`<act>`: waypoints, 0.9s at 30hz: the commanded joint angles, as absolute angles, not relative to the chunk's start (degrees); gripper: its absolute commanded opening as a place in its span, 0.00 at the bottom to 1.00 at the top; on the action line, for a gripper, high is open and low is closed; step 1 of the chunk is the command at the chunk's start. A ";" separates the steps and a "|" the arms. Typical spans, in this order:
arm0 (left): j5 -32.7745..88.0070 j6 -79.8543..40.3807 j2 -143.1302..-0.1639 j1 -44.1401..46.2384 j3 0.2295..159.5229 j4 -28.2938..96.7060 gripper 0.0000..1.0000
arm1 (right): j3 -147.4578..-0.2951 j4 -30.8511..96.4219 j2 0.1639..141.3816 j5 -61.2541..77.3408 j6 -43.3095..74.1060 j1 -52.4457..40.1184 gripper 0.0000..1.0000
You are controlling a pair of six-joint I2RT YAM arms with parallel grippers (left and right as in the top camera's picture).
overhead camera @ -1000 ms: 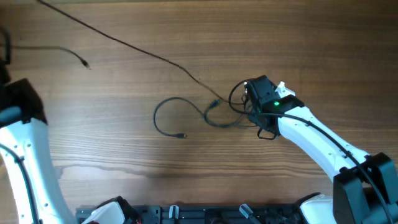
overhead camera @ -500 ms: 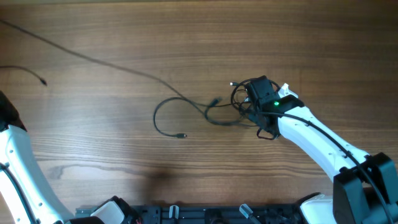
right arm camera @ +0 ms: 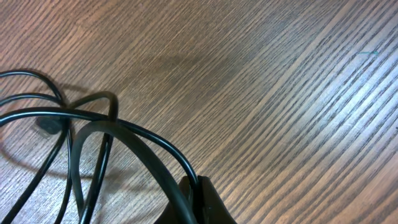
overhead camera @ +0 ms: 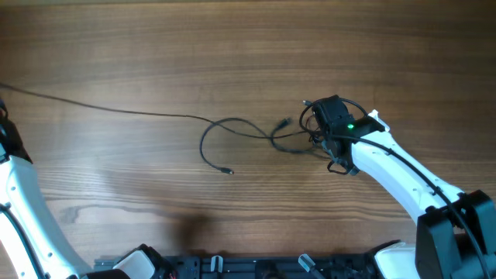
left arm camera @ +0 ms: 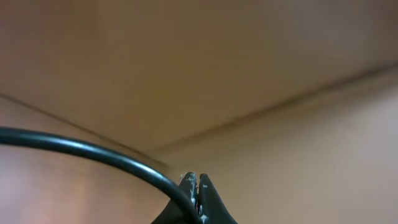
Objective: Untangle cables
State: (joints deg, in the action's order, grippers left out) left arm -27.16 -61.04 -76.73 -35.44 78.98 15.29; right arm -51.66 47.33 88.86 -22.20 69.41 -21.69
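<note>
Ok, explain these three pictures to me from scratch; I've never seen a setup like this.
These are two white robot arms working at a wooden table. The wide picture looks straight down from above: the right arm reaches in from the lower right, and the left arm shows only at the left edge. The other two pictures come from small cameras on each wrist, looking along the arm's own pincer, called the end effector. On the table lie thin black cables: one runs nearly straight toward the left edge, and loops bunch beside the right arm's tip. The left end effector is closed on a cord, and the right end effector is closed on a cord from the looped bunch.
</note>
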 commanded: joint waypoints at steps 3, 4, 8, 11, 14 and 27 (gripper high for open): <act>-22.72 -52.03 -78.89 -35.03 79.15 17.82 0.04 | -51.27 45.43 88.18 -23.62 67.68 -21.30 0.10; -12.12 -46.30 -78.65 -33.28 79.15 15.16 0.04 | -51.53 42.48 88.16 -19.35 59.72 -21.30 0.54; -6.72 -41.01 -78.32 -25.30 79.15 18.04 0.04 | -55.48 43.72 86.02 -15.38 49.58 -21.30 1.00; -2.72 -35.73 -76.88 -18.22 79.18 19.07 0.04 | -60.75 43.77 80.75 -11.49 39.88 -21.30 1.00; -1.26 -35.79 -73.73 -10.85 80.68 16.56 0.04 | -65.69 37.43 73.89 1.67 20.62 -21.30 1.00; -8.71 -35.75 -70.04 1.37 89.65 21.96 0.04 | -66.70 42.68 87.88 18.46 45.67 -24.93 1.00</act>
State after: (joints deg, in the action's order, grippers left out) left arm -3.73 -37.04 -68.29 1.39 89.82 18.59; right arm -66.85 38.57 83.02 17.54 27.11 -24.45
